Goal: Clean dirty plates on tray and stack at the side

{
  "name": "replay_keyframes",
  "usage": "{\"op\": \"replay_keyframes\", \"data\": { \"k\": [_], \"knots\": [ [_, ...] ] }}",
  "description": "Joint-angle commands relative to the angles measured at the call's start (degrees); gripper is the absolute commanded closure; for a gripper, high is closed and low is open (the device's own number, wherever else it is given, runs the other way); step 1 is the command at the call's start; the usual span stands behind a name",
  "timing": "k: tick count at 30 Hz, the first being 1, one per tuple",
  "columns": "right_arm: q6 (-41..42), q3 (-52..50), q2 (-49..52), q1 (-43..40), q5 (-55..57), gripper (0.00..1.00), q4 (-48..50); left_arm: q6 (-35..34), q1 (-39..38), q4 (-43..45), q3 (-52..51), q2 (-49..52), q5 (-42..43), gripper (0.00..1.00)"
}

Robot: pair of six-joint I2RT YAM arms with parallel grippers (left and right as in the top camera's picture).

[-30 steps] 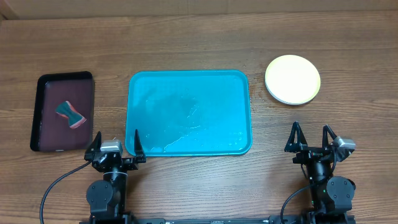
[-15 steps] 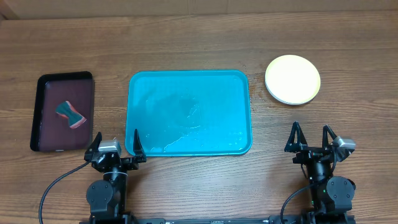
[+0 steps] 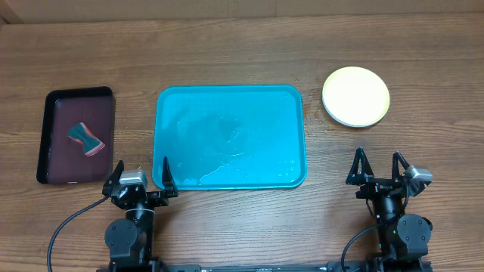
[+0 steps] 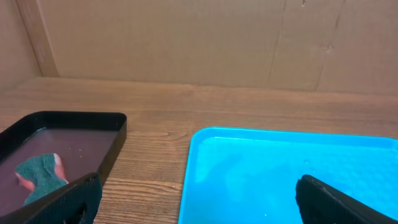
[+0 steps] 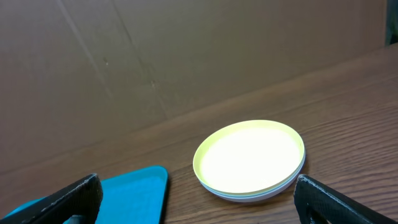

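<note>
Showing only rims, lower plates point(image 5: 249, 196)

Nothing changed: the left gripper point(image 3: 142, 163) and right gripper point(image 3: 376, 154) made no move, and the plates point(image 3: 355, 97) and tray point(image 3: 231, 136) did not shift.

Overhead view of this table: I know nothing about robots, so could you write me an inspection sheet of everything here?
Surface: brown wooden table, no stains seen.
Job's things: large turquoise rectangular plastic tray in the middle, no plates on it, faint streaks; small round plastic plates stacked on the table to its right, yellow-green rimmed one on top, no smears showing.
Clutter: dark maroon rectangular tray at left, holding a green and red sponge.
End effectors: left end effector and right end effector both open, empty.
Cables: black cable curving from the left arm's base.
Surroundings: brown cardboard wall behind the table.
</note>
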Motion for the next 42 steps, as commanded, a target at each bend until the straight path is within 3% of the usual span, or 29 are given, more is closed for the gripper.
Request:
{"op": "replay_keyframes", "data": {
  "k": [1, 11, 20, 42],
  "knots": [
    [-0.2, -0.6, -0.6, -0.4, 0.0, 0.0, 0.2, -0.6, -0.4, 0.0, -0.3, -0.7, -0.3, 0.0],
    [-0.4, -0.6, -0.6, -0.4, 0.2, 0.0, 0.2, -0.6, -0.4, 0.0, -0.3, -0.7, -0.3, 0.0],
    [-10.4, -0.6, -0.6, -0.2, -2.0, 0.0, -0.2, -0.6, -0.4, 0.0, -0.3, -0.7, -0.3, 0.0],
    [-19.6, -0.6, -0.6, -0.2, -2.0, 0.0, -0.2, -0.6, -0.4, 0.0, -0.3, -0.7, -0.3, 0.0]
  ]
}}
